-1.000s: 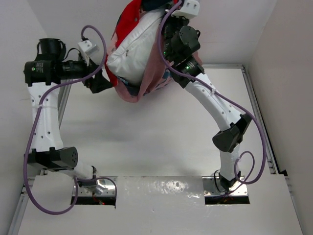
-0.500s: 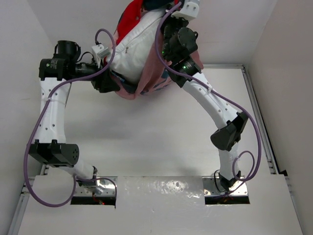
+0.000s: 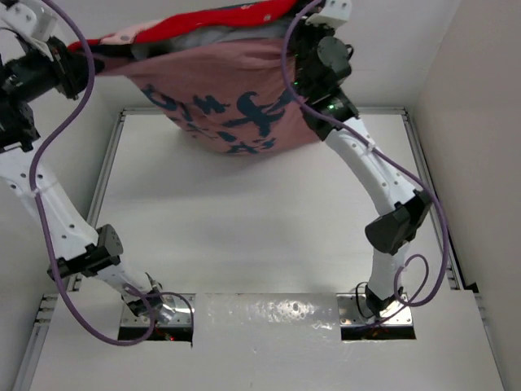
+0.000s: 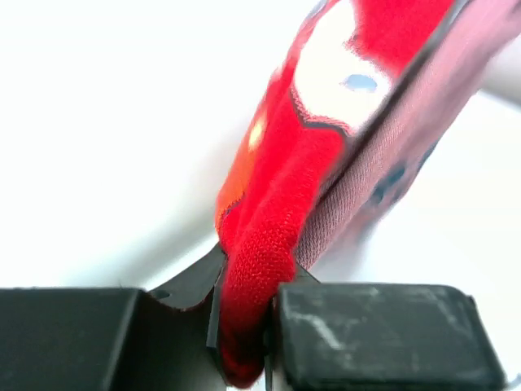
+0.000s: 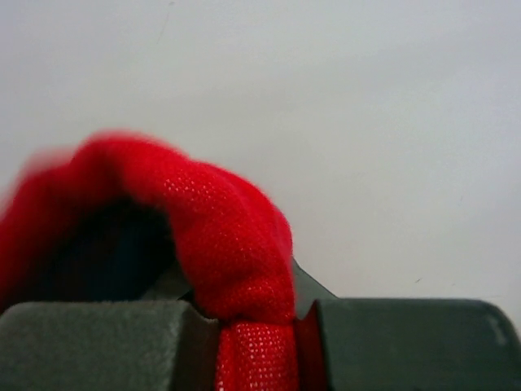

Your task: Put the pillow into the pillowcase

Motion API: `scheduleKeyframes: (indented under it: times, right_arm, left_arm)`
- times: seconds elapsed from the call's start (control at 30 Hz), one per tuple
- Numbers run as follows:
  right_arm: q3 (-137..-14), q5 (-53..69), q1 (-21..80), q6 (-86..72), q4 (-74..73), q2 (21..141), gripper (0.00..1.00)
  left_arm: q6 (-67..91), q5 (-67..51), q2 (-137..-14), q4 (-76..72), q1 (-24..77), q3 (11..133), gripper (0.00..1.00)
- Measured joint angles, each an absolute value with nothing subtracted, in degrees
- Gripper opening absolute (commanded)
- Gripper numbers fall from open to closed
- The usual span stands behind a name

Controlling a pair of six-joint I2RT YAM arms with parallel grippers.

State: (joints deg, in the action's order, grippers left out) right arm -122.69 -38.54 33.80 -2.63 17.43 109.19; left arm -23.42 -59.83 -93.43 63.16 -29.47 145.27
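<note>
The pillowcase [image 3: 232, 114] hangs stretched over the far end of the table, pale pink inside-out side with dark print facing the top camera and a red edge along its top. My left gripper [image 3: 84, 59] is shut on its left red hem [image 4: 269, 212], which is pinched between the pads [image 4: 244, 326]. My right gripper [image 3: 298, 23] is shut on the right red hem [image 5: 236, 244], bunched between its jaws [image 5: 256, 334]. Only a thin pale strip of the pillow [image 3: 213, 35] shows under the red edge. The rest is hidden inside the case.
The white table [image 3: 244, 236] lies below the hanging case, with a metal rail [image 3: 427, 187] along its right side. White walls close in on both sides and behind. Purple cables [image 3: 57, 138] loop off both arms.
My left gripper has shut on the case's left hem and swung up and left, pulling the case out wide. The pillow, mostly exposed before, is now nearly all covered.
</note>
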Motion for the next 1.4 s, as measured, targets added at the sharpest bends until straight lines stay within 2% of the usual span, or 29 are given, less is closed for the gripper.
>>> scheduleKeyframes:
  times: [0.07,0.13,0.2,0.23,0.3,0.4,0.6,0.8,0.97,1.13,1.27,1.4]
  right_arm:
    - [-122.2,-35.2,31.2,-4.6,13.8,107.2,0.00]
    - [-122.8,-32.1,29.7,-5.3,9.6,105.6,0.00]
    - [-125.4,-28.8,29.8,-5.3,5.6,105.2,0.00]
    - [-126.0,-26.5,29.9,-5.3,4.1,104.5,0.00]
    - [-125.8,-22.0,29.8,-5.6,1.2,102.1,0.00]
    - [-124.0,-15.5,29.8,-7.8,-1.8,97.9,0.00]
    - [-125.6,-7.4,29.4,-16.4,0.5,99.2,0.00]
    - [-139.0,-3.5,28.3,-35.9,11.2,118.8,0.00]
    - [-137.9,-2.9,31.4,-44.4,16.6,126.8,0.00]
    - [-136.5,-2.4,31.4,-44.4,17.5,125.1,0.00]
    - [-134.9,1.6,26.4,-45.7,18.4,120.9,0.00]
    - [-120.6,12.8,19.0,-45.9,23.0,109.0,0.00]
  left_arm:
    - [-14.3,-64.4,-91.5,53.4,-30.5,147.4,0.00]
    - [3.9,-70.5,-88.2,37.6,-32.1,143.1,0.00]
    - [26.6,-73.6,-87.3,10.8,-34.6,136.8,0.00]
    - [35.5,-74.2,-88.5,2.5,-35.7,138.3,0.00]
    - [46.9,-74.0,-92.4,-9.8,-37.0,142.9,0.00]
    - [56.1,-72.7,-93.2,-20.6,-38.8,140.9,0.00]
    - [52.8,-69.9,-93.4,-15.8,-40.3,136.8,0.00]
    - [41.9,-62.6,-91.2,-5.7,-43.7,141.2,0.00]
    - [38.1,-61.1,-89.9,-2.1,-45.0,142.5,0.00]
    - [41.2,-59.0,-91.3,-7.7,-46.2,139.2,0.00]
    - [47.9,-64.6,-91.6,-17.7,-45.5,133.6,0.00]
    - [54.7,-75.7,-91.7,-26.1,-42.0,131.0,0.00]
